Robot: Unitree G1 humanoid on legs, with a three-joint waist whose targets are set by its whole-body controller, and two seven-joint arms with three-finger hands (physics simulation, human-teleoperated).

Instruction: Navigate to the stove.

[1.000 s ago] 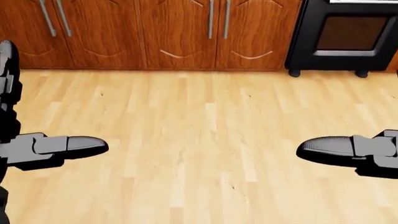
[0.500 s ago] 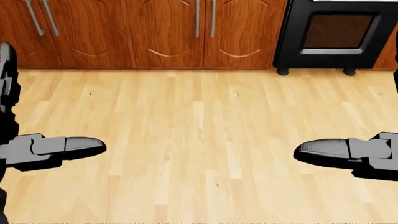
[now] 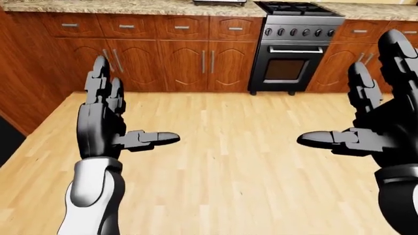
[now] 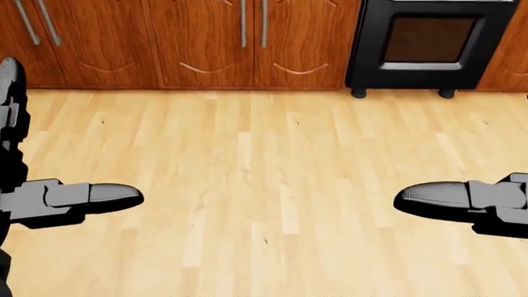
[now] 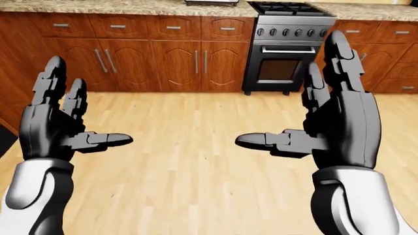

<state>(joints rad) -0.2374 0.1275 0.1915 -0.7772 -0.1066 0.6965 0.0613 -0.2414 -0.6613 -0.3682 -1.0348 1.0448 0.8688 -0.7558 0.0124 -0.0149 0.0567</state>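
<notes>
The stove (image 3: 292, 48) is black and steel, with a row of knobs, an oven door with a dark window, and burners on top; it stands at the upper right of the left-eye view, set between wooden cabinets. In the head view only its oven door (image 4: 429, 46) shows at the top right. My left hand (image 3: 108, 115) is raised at the left, open, fingers up and thumb pointing inward. Raised at the right, my right hand (image 5: 327, 117) is open too. Neither holds anything. A stretch of floor lies between me and the stove.
Brown wooden cabinets (image 3: 176, 63) with metal handles run along the wall under a granite counter (image 3: 117, 7). A wooden side panel (image 3: 23, 93) stands at the left. Light wood floor (image 3: 229, 161) stretches ahead.
The whole head view has shifted: the stove and cabinets have slid left in the picture, so the camera has moved rightward. Both hands keep their open pose.
</notes>
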